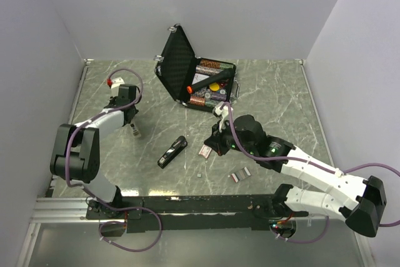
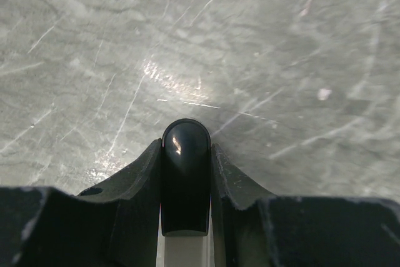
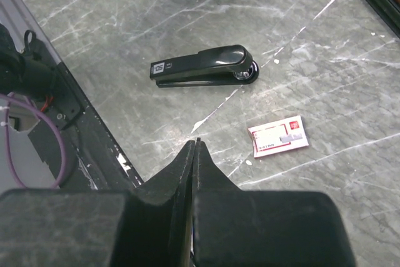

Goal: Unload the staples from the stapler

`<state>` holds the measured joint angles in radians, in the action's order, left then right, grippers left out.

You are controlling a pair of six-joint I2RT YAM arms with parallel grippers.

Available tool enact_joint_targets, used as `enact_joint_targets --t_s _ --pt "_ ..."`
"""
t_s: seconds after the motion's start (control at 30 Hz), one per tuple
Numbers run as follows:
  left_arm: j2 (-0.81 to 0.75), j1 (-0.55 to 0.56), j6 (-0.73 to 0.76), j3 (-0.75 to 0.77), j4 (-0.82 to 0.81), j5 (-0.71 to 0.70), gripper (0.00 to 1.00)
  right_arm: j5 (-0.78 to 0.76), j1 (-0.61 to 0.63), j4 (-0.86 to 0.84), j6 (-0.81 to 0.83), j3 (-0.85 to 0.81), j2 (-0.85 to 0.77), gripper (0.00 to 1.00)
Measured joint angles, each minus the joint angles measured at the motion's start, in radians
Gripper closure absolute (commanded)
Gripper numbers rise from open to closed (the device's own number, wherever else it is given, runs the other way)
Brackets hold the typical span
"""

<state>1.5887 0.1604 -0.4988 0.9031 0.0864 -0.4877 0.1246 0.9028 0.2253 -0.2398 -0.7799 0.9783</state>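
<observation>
I'm over the grey marble-patterned counter (image 1: 275, 98). At its far side sits the open black hard-shell case (image 1: 177, 60), lid upright, with the tray beside it full of small items I can't make out.

My left gripper (image 1: 133, 123) is out on the left of the counter, well apart from everything else. It's clamped on a black-capped white object (image 2: 185, 173), whose rounded glossy cap pokes out between the two fingers. I can't tell what that object is.

My right gripper (image 3: 195, 148) is pressed fully closed with nothing between the tips. It hovers above the counter right of centre.

The glossy black desk stapler (image 3: 205, 67) lies closed and flat on the counter near the middle. It's beyond my right gripper in the wrist view, and neither gripper touches it.

Just right of the stapler, near my right fingertips, the small red-and-white staple box (image 3: 278, 136) lies flat. Nearer my bases, a small flat item striped red, white and grey rests on the counter, with a tiny grey block well apart to its left.
</observation>
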Motion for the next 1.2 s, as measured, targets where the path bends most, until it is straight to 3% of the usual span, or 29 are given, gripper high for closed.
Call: enact_joint_targets --t_s 0.3,0.67,0.87,1.0,1.2 --pt "0.032 0.0 -0.001 0.0 -0.003 -0.04 0.54 0.0 0.0 0.001 0.0 0.0 -0.014 1.0" --pt "0.025 0.0 -0.02 0.002 0.006 -0.039 0.46 -0.001 0.0 0.002 0.001 0.001 -0.018 1.0" --pt "-0.12 0.027 -0.027 0.021 0.052 0.029 0.46 -0.007 0.0 0.007 0.002 0.002 -0.033 0.99" --pt "-0.248 0.054 -0.014 0.033 0.04 0.156 0.41 -0.009 0.0 0.023 0.005 0.002 -0.034 0.9" --pt "-0.346 0.128 0.04 0.033 0.034 0.355 0.4 -0.023 0.0 0.07 0.027 0.0 -0.055 0.66"
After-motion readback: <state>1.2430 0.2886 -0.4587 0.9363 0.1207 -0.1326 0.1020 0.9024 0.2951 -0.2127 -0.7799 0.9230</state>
